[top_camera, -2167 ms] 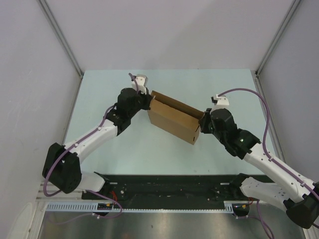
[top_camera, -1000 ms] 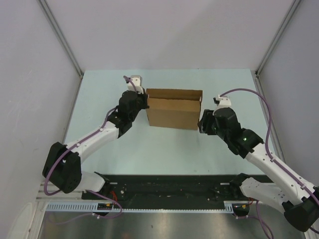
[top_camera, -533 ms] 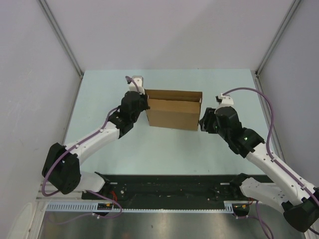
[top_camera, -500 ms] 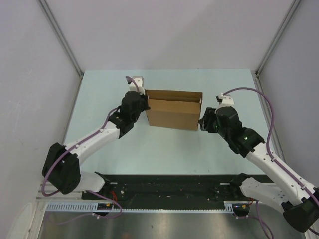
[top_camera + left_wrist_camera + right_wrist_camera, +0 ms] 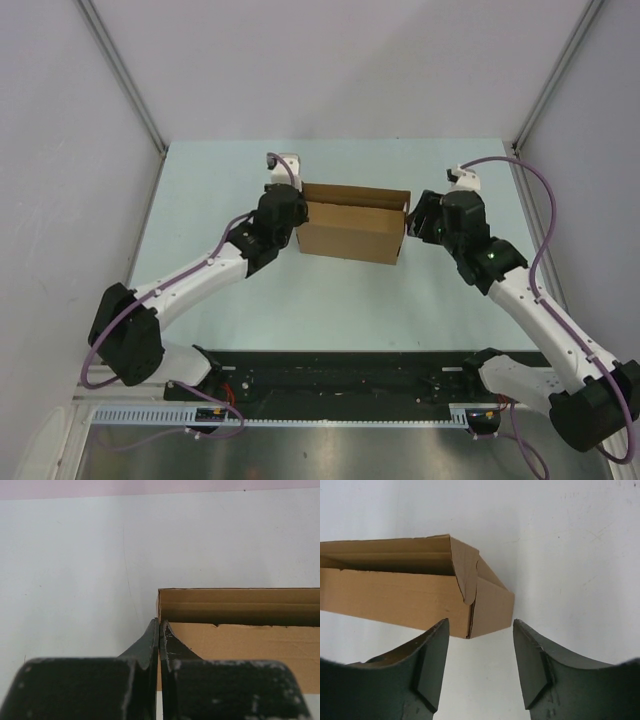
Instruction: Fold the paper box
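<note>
The paper box is a plain brown cardboard box standing on the table with its top open, long side across the top view. My left gripper is shut on the box's left end wall; in the left wrist view the thin cardboard edge runs between the closed fingertips of the left gripper, with the paper box stretching off to the right. My right gripper is open at the box's right end. In the right wrist view the right gripper has the corner of the paper box just ahead of its fingers, apart from them.
The pale green table is bounded by grey walls left, right and behind. A black rail with both arm bases runs along the near edge.
The box has turned from diagonal to square with the table and slid slightly right with my left gripper. My right gripper has moved toward the far side at the box's right end and opened about halfway.
</note>
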Controlling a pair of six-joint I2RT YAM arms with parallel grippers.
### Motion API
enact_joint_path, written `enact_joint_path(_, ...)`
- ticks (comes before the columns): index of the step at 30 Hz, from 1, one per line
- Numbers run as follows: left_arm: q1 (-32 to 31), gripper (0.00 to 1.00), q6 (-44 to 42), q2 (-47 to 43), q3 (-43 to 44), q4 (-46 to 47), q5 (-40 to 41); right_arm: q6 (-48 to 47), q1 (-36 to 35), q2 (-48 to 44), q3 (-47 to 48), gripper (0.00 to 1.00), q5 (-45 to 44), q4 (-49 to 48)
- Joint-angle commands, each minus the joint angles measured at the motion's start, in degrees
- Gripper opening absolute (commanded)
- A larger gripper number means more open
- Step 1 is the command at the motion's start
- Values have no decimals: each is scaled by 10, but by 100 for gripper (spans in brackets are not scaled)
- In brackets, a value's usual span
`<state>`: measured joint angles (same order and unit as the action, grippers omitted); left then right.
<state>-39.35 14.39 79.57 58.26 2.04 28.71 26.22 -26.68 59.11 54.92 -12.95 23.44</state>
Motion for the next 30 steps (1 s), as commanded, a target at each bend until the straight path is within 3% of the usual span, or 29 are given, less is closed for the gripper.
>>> enact_joint_path(1, -11, 0, -6, 30, 2, -107, 13, -15, 16, 28, 44, 55, 19, -38)
enact_joint_path(5, -14, 0, -4, 37, 9, -111, 13, -22, 19, 58, 55, 47, 25, -38)
enact_joint_path(15, -19, 0, -2, 39, 12, -114, 15, -39, 18, 89, 75, 43, 27, -45)
enact_joint_path(22, -20, 0, 2, 40, 13, -116, 13, -44, 8, 104, 77, 29, 28, -51)
enact_joint_path(30, -22, 0, 4, 45, 15, -114, 11, -63, -10, 130, 89, 26, -11, -31)
